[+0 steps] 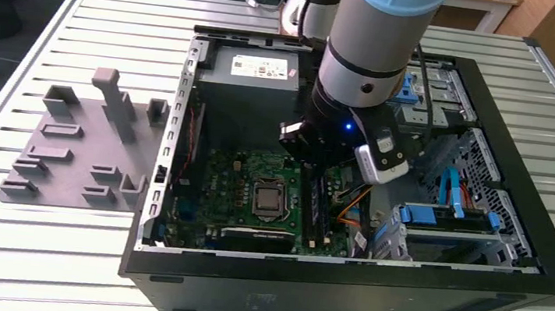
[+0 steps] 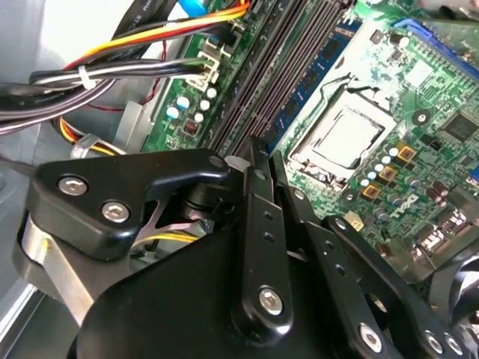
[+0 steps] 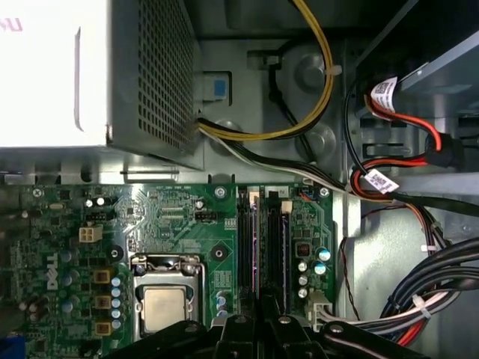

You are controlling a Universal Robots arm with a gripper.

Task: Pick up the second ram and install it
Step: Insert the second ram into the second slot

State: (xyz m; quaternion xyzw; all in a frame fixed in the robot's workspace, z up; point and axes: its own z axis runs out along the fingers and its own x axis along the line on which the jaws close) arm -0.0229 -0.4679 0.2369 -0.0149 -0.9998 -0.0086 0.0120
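Green motherboard (image 3: 187, 232) sits under the gripper (image 2: 258, 153). Its jaws look pressed together over the black slots (image 3: 262, 239), at the socket's (image 3: 166, 305) two o'clock. I think pushing straight down, gently, works best.

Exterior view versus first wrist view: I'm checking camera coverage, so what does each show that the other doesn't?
The exterior view alone has the grey fixture on the slatted table and the arm. The first wrist view alone gives close detail of the yellow cable. Both share the motherboard, CPU socket, memory slots and power supply.
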